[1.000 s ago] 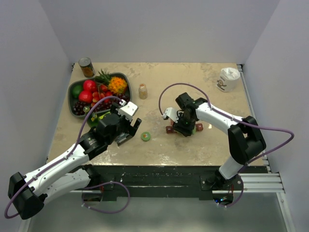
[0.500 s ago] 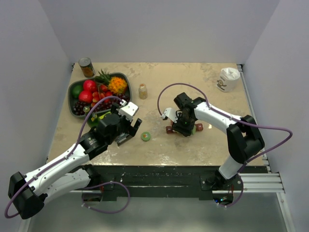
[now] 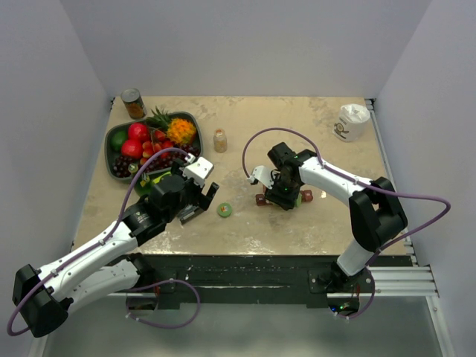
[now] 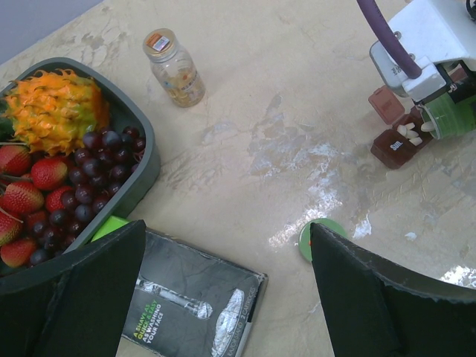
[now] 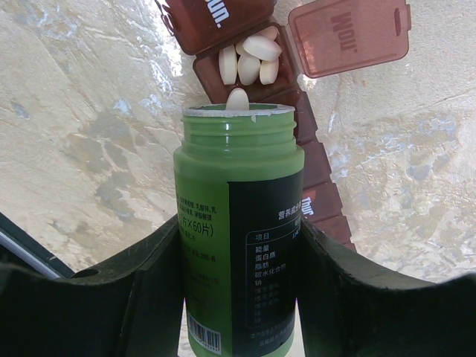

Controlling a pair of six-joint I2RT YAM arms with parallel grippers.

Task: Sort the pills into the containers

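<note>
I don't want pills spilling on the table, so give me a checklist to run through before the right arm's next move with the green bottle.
1. Right fingers clamped on green bottle: ok.
2. Bottle mouth above open compartment of pill strip: ok.
3. Compartment lid flipped clear: ok.
4. Pill at bottle lip dropped in: not ok, sits on rim.
5. Pills remaining inside bottle: cannot tell.
6. Left fingers open, away from strip: ok.

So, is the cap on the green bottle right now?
No, the green bottle in the right claw has an open mouth, with a white pill at its rim.
</note>
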